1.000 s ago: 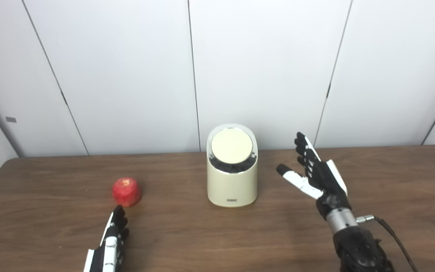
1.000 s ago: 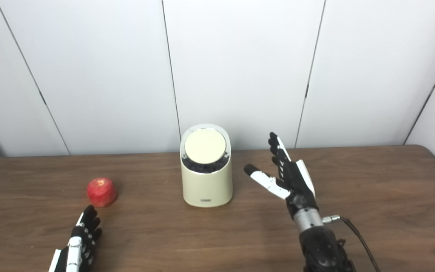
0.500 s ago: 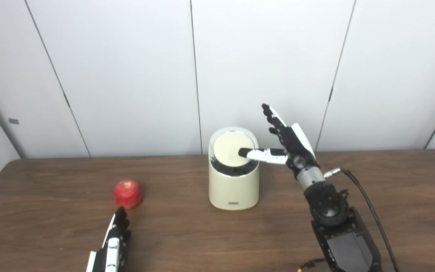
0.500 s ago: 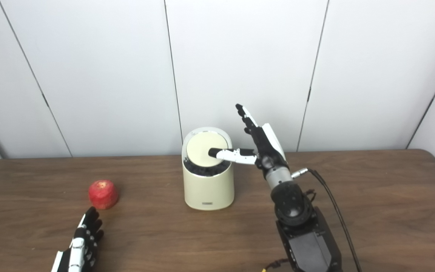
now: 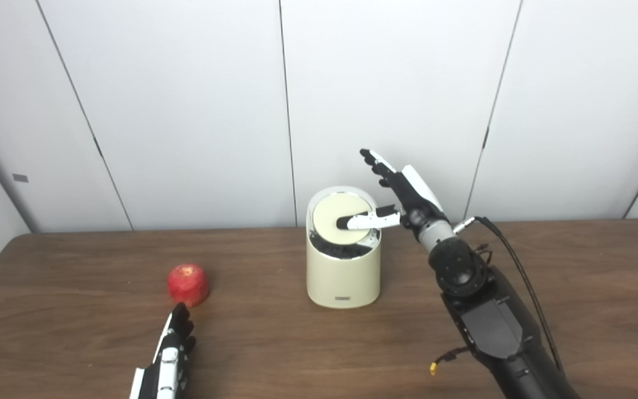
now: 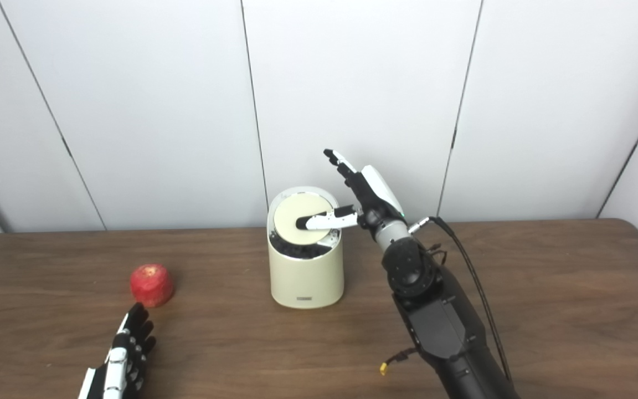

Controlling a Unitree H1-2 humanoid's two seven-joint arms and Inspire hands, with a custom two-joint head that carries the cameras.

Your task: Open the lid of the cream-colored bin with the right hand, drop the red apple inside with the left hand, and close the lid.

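Right hand [image 5: 402, 191] at the lid [image 5: 340, 221] of the cream-colored bin [image 5: 343, 271]; the red apple [image 5: 187, 283] waits on the counter [image 5: 574, 266].

The right hand is spread open and grips nothing, its thumb [image 5: 363, 221] laid across the round lid while the fingers [image 5: 379, 164] point up past the bin's back rim. The lid looks down, or nearly so. The left hand [image 5: 170, 357] rests open on the counter just short of the apple, left of the bin. Risks, as I judge them: a thumb press off the lid's middle could slip off or tip the light-looking bin, and a lid not held open could fall shut before the apple arrives.
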